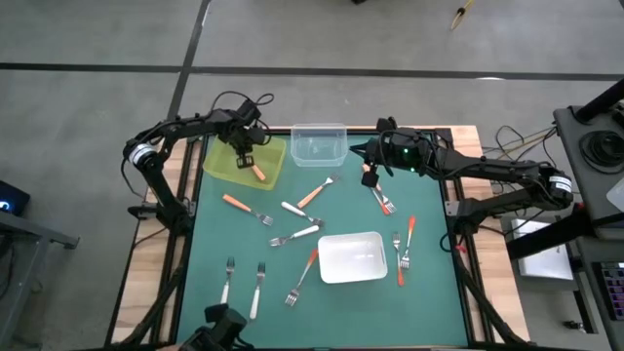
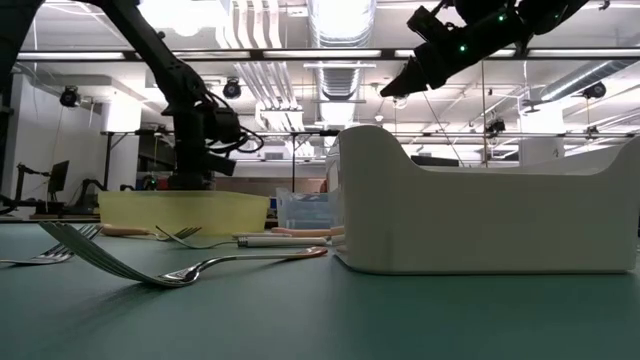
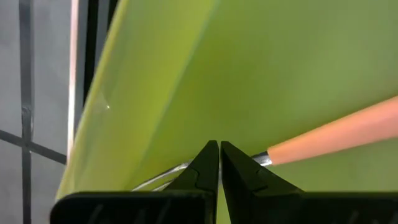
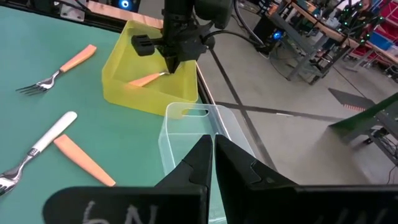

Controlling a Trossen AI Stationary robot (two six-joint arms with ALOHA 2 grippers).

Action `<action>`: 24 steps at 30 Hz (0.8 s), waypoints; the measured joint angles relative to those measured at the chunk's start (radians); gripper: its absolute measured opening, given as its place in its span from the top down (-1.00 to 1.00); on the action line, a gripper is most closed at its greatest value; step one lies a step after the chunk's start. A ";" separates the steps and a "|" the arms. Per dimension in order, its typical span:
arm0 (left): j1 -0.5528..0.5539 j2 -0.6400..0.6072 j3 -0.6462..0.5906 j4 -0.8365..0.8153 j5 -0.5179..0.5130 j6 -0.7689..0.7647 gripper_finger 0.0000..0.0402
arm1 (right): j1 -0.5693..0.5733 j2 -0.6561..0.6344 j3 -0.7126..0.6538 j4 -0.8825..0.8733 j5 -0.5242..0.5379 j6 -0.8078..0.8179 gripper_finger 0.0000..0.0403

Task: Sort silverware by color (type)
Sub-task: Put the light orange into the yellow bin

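Meanwhile, left gripper (image 1: 244, 154) (fingers together) inside yellow tray (image 1: 222, 164) beside orange-handled fork (image 1: 256, 171).

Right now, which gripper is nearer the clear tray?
Right. The right gripper hovers just beside the clear tray, off its right edge. The left gripper is farther off, down inside the yellow tray.

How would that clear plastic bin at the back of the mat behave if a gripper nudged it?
The clear bin looks thin-walled and empty, so it is probably light and would slide on the green mat rather than resist. Its low, wide shape suggests it would skid before tipping.
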 joint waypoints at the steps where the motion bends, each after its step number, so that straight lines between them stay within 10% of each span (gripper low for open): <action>1: 0.000 0.000 -0.001 0.000 0.000 -0.002 1.00 | 0.000 0.000 0.000 0.000 0.000 0.000 0.95; 24: 0.000 -0.003 -0.066 0.004 0.026 -0.104 1.00 | 0.000 0.000 0.000 0.000 0.000 0.001 0.95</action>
